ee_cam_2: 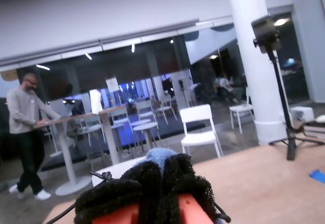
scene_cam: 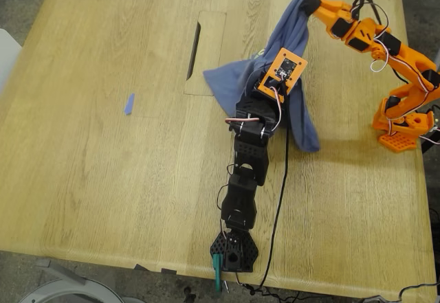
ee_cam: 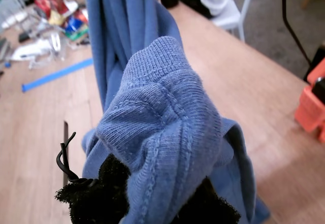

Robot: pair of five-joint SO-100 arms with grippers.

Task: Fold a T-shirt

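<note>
Lifting is the step in hand: one T-shirt hangs bunched between two arms over the far right part of the table in the exterior view, its lower end trailing on the wood. My first gripper is clamped on a ribbed hem of the cloth. My second gripper is closed too, with only a small tuft of blue fabric showing between its padded fingers. I judge that folding proper has not begun; next the cloth must be spread flat. One small blue scrap lies well apart, toward that view's left.
</note>
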